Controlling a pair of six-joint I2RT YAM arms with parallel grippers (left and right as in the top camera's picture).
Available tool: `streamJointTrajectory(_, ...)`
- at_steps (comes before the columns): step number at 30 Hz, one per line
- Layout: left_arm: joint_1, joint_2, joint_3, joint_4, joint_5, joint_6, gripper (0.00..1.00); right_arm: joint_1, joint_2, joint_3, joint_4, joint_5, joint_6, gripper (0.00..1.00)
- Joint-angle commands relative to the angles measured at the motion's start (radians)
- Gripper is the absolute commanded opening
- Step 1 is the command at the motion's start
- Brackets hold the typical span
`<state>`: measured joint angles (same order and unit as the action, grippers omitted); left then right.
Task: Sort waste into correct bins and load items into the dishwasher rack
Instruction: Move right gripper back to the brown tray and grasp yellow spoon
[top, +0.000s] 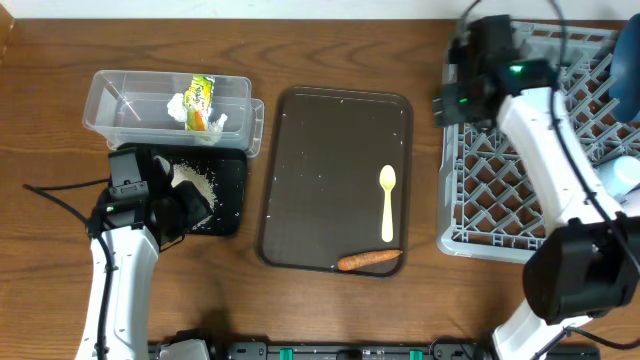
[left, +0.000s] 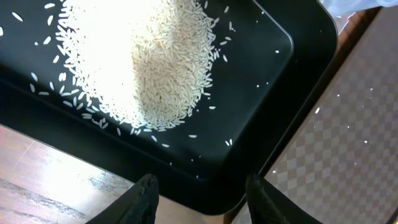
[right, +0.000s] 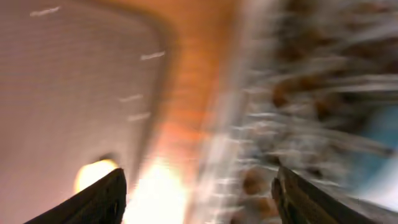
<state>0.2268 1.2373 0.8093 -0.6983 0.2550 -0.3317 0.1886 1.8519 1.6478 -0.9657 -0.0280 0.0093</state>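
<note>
The clear tub (top: 100, 100) at the back left holds the white tissue (top: 180, 105) and the wrapper (top: 201, 95). The black tray (top: 230, 190) in front of it holds the rice heap (top: 195, 180), which takes up the upper left of the left wrist view (left: 143, 56). My left gripper (top: 185, 210) (left: 202, 196) is open and empty over the tray's near corner (left: 261, 93). The yellow spoon (top: 388, 205) and the carrot (top: 368, 260) lie on the brown serving tray (top: 300, 180). My right gripper (top: 468, 45) (right: 199, 193) is open and empty above the grey rack's (top: 480, 190) back left corner. Its view is blurred.
A dark blue bowl (top: 628, 50) and a pale blue item (top: 625, 175) sit in the rack at its right side, partly behind the right arm. Bare wooden table lies between the brown tray and the rack, and along the front edge.
</note>
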Motion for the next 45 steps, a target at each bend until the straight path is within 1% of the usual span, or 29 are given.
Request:
streamJointTrajectory(1, -0.004, 0.004, 0.018, 0.004, -0.013, 0.021, 0.48, 0.088, 0.013, -0.018, -0.013, -0.186, 0.085, 0.77)
streamJointTrajectory(4, -0.004, 0.004, 0.018, 0.004, -0.013, 0.021, 0.48, 0.159, 0.018, -0.062, -0.006, -0.171, 0.151, 0.77)
streamJointTrajectory(9, -0.004, 0.004, 0.018, 0.004, -0.013, 0.021, 0.49, 0.256, 0.019, -0.187, 0.055, -0.086, 0.276, 0.76)
streamJointTrajectory(13, -0.004, 0.004, 0.018, 0.004, -0.013, 0.021, 0.48, 0.303, 0.019, -0.281, 0.107, -0.069, 0.323, 0.71)
streamJointTrajectory(16, -0.004, 0.004, 0.018, 0.004, -0.013, 0.021, 0.49, 0.325, 0.019, -0.330, 0.134, -0.020, 0.361, 0.71)
streamJointTrajectory(19, -0.004, 0.004, 0.018, 0.004, -0.013, 0.021, 0.49, 0.340, 0.019, -0.355, 0.142, 0.007, 0.373, 0.68)
streamJointTrajectory(23, -0.004, 0.004, 0.018, 0.004, -0.013, 0.021, 0.49, 0.343, 0.019, -0.387, 0.150, 0.025, 0.416, 0.67)
streamJointTrajectory(28, -0.004, 0.004, 0.018, 0.004, -0.013, 0.021, 0.48, 0.343, 0.019, -0.441, 0.187, 0.024, 0.452, 0.60)
streamJointTrajectory(30, -0.004, 0.004, 0.018, 0.004, -0.013, 0.021, 0.49, 0.343, 0.019, -0.459, 0.212, 0.021, 0.467, 0.59)
streamJointTrajectory(33, -0.004, 0.004, 0.018, 0.004, -0.013, 0.021, 0.49, 0.343, 0.019, -0.474, 0.234, 0.020, 0.469, 0.58)
streamJointTrajectory(35, -0.004, 0.004, 0.018, 0.004, -0.013, 0.021, 0.49, 0.343, 0.019, -0.474, 0.233, 0.024, 0.469, 0.53)
streamJointTrajectory(40, -0.004, 0.004, 0.018, 0.004, -0.013, 0.021, 0.49, 0.343, 0.029, -0.474, 0.237, 0.039, 0.470, 0.49)
streamJointTrajectory(43, -0.004, 0.004, 0.018, 0.004, -0.013, 0.021, 0.49, 0.343, 0.061, -0.474, 0.233, 0.039, 0.492, 0.48)
streamJointTrajectory(45, -0.004, 0.004, 0.018, 0.004, -0.013, 0.021, 0.49, 0.343, 0.084, -0.474, 0.233, 0.039, 0.491, 0.49)
